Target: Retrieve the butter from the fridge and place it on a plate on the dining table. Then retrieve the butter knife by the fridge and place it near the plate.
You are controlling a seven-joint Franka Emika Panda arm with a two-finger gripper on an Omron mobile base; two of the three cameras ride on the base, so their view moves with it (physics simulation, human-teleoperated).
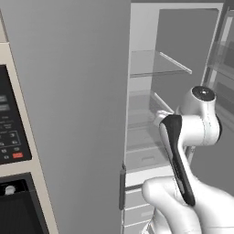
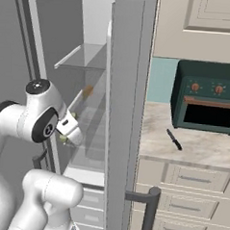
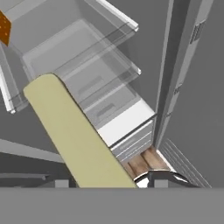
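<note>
The fridge (image 1: pixel 68 91) stands with its right door (image 2: pixel 128 89) swung open, and my arm reaches in over the lower glass shelves. The butter (image 3: pixel 74 131), a pale yellow stick, runs close under the hand from upper left down between my fingertips. My gripper (image 3: pixel 110 183) straddles it, with a tip on each side, and it is closed on the butter, holding it clear of the shelf. From the right base view the gripper (image 2: pixel 70 126) sits at mid-shelf height. The butter knife (image 2: pixel 173 139) lies dark on the counter right of the fridge. The plate and the dining table are out of view.
An orange item (image 2: pixel 88 91) sits on a shelf behind the hand. A dark green toaster oven (image 2: pixel 207 96) stands on the marbled counter above cream drawers (image 2: pixel 195 182). The black microwave panel (image 1: pixel 11 137) is left of the fridge. The open door's bar handle (image 2: pixel 150 206) juts out low.
</note>
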